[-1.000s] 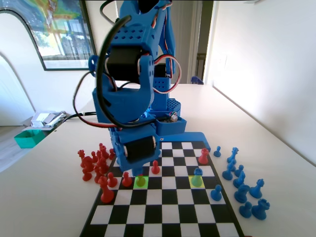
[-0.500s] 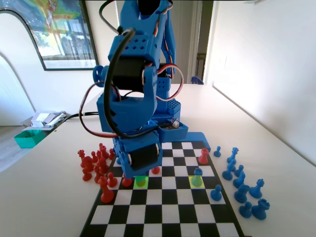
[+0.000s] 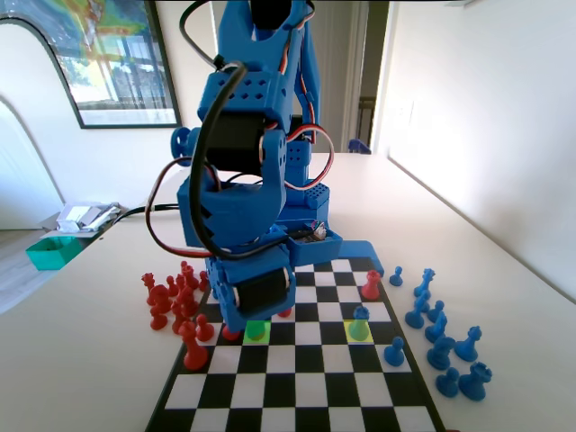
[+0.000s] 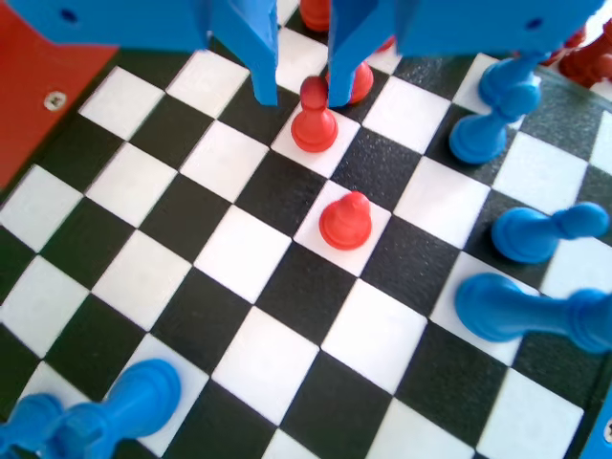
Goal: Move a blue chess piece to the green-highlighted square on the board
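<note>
In the fixed view the green-highlighted square [image 3: 257, 332] lies at the left of the board [image 3: 297, 387], with a small piece standing on it. A blue pawn [image 3: 360, 317] stands on the yellow-highlighted square [image 3: 359, 331] further right. My gripper [image 3: 256, 315] hangs low just behind the green square. In the wrist view my gripper [image 4: 301, 96] is shut, its jaws close to a red pawn [image 4: 314, 120]. It holds nothing blue. A blue pawn [image 4: 495, 110] stands to the right of the jaws.
In the wrist view a second red pawn [image 4: 346, 220] stands one square nearer, and larger blue pieces [image 4: 535, 234] lie at the right. In the fixed view red pieces [image 3: 175, 301] crowd the table left of the board and blue pieces [image 3: 445, 346] the right.
The arm has barely moved in the fixed view, the gripper staying low behind the green square.
</note>
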